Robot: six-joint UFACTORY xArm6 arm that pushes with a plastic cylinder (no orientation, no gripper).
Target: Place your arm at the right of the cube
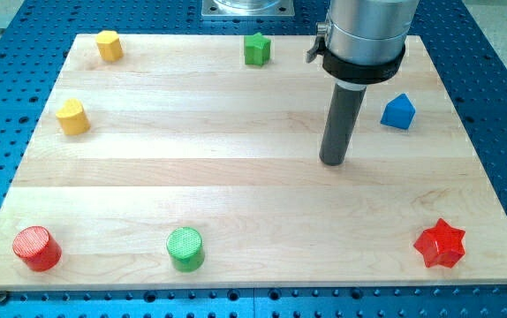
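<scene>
Our tip (331, 162) rests on bare board right of centre, touching nothing, well left of the blue cube (398, 112) near the right edge.

Board (236, 177) lies on the perforated table (6, 88); my tip (333, 162) rests right of centre, apart from all blocks; blue cube (398, 112) sits to its right and slightly above; green block (256, 49) at top centre; yellow block (108, 44) top left, second yellow block (73, 117) below it; red cylinder (37, 247) bottom left, green cylinder (185, 248) to its right; red star (440, 245) bottom right.
</scene>
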